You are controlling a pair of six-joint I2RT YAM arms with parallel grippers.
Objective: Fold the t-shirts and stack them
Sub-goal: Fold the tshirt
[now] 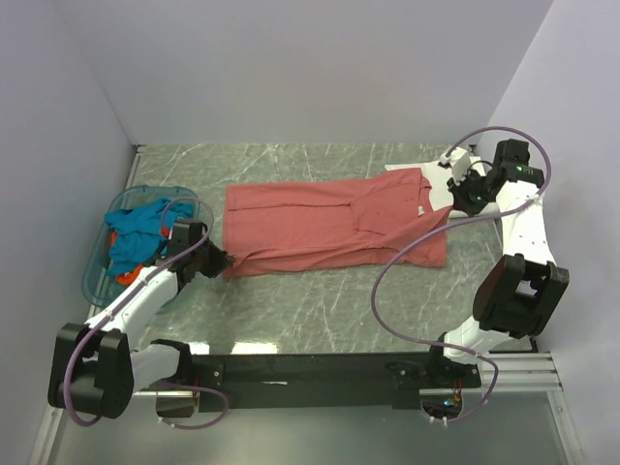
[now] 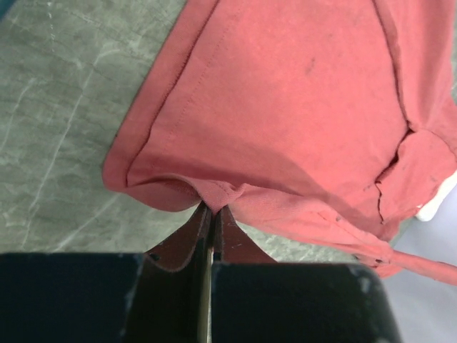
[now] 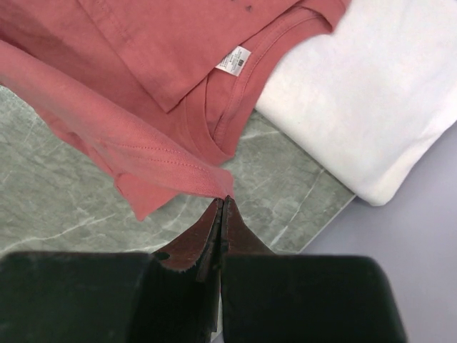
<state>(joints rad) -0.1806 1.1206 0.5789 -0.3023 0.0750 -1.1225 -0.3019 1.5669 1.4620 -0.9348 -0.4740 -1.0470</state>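
Observation:
A dusty-red t-shirt [image 1: 329, 225] lies spread across the grey marbled table, its neck with a small white label [image 3: 234, 60] toward the right. My left gripper [image 1: 224, 262] [image 2: 212, 208] is shut on the shirt's left hem, and the cloth [image 2: 285, 107] bunches at the fingertips. On the right, my right gripper [image 1: 449, 206] [image 3: 223, 201] is shut, pinching the tip of a raised sleeve edge [image 3: 150, 161]. A folded white t-shirt [image 3: 357, 93] [image 1: 405, 170] lies at the back right, partly under the red one's collar.
A translucent blue basket [image 1: 95, 269] stands at the left with teal-blue [image 1: 136, 228] and orange [image 1: 124, 277] t-shirts in it. Pale walls close in on the left, back and right. The table's right edge [image 3: 335, 214] runs close to the white shirt.

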